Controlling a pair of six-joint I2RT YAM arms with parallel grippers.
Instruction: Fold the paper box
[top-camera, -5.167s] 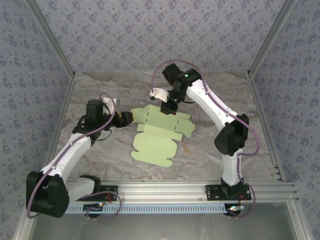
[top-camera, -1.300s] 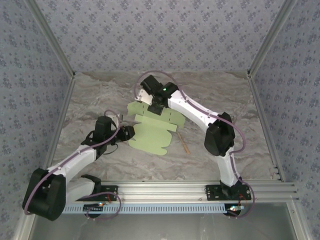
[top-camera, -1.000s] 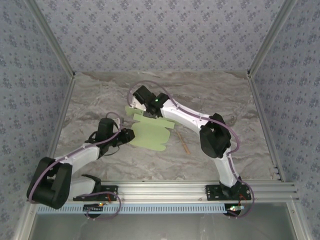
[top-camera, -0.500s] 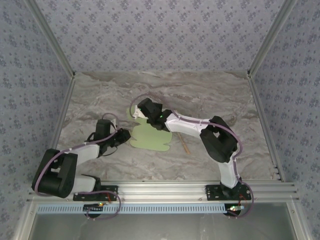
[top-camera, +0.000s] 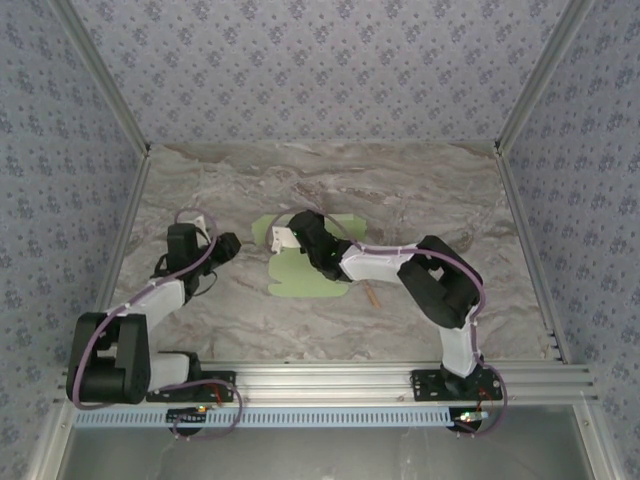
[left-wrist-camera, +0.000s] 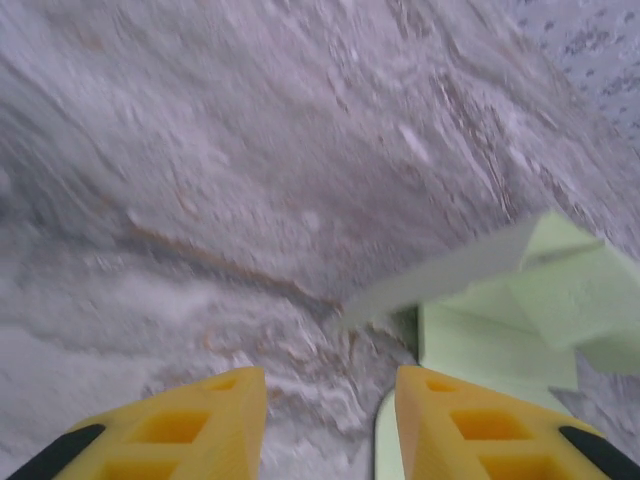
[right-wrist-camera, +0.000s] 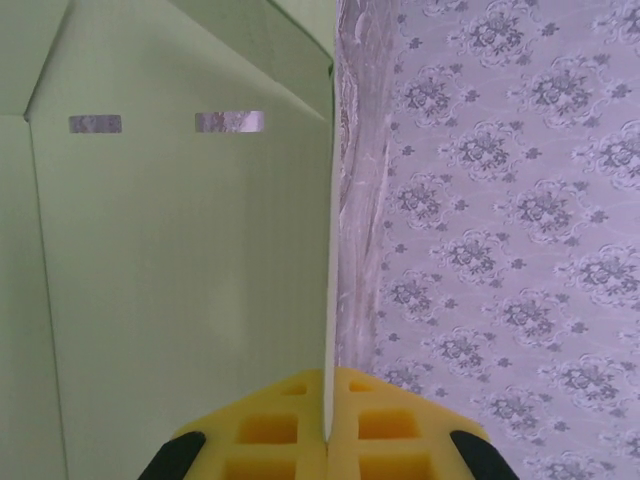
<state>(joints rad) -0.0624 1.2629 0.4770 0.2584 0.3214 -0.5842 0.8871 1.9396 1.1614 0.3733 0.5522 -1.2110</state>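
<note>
**Top view:** The paper box (top-camera: 300, 279) lies just left of the middle of the marble table (top-camera: 450, 190). It is no longer the wide flat sheet it was five seconds ago: its panels are bunched and partly lapped over one another, with flaps poking out at 11 and 1 o'clock. The right gripper (top-camera: 298, 243) has sunk lower over the card and keeps hold of it above the table. The left gripper (top-camera: 225, 246), at the sheet's 9 o'clock edge a second ago, has drawn back and stands apart from it on that side. A thin wooden stick (top-camera: 373, 295) lies at 4 o'clock of the card, just beside it.

**Left wrist:** The left gripper (left-wrist-camera: 330, 430) is released, its yellow fingers (left-wrist-camera: 200, 425) spread with only bare marble between them. The paper box (left-wrist-camera: 540, 290) lies ahead on the right, one flap lifted off the table.

**Right wrist:** The right gripper (right-wrist-camera: 327, 425) is clenched on the paper box (right-wrist-camera: 180, 250), pinching a thin edge of a panel that bears two small slots.

The fold is probably under way, not finished: one arm now carries the card alone, and the freed arm likely needs a fresh hold before a wall can be raised.
</note>
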